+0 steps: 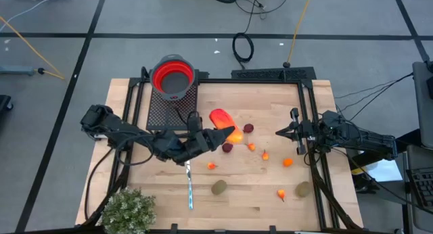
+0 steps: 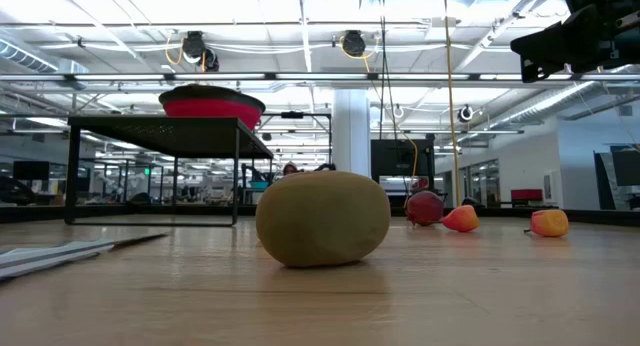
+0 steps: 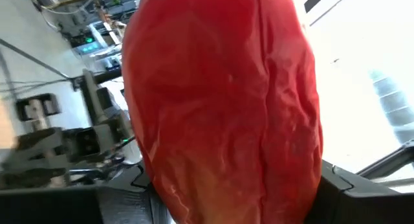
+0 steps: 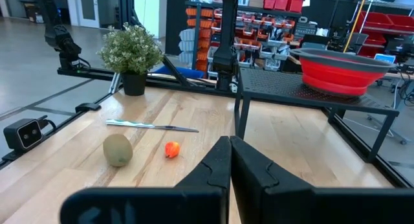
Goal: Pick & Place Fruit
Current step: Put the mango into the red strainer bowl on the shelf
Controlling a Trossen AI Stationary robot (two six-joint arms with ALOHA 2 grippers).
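Your left end effector (image 1: 218, 136), frame centre, grips the elongated red fruit (image 1: 222, 118), raised for carrying toward the red bowl (image 1: 173, 76); your right end effector (image 1: 287, 133) waits clenched.

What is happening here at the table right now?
The left gripper holds the elongated red-orange fruit, its jaws closed around it, near the middle of the wooden table. The red bowl sits on a black mesh stand at the far edge. The right gripper waits at the right side with jaws shut, holding nothing. Two kiwis, dark red balls, small orange bits and a knife lie on the table.
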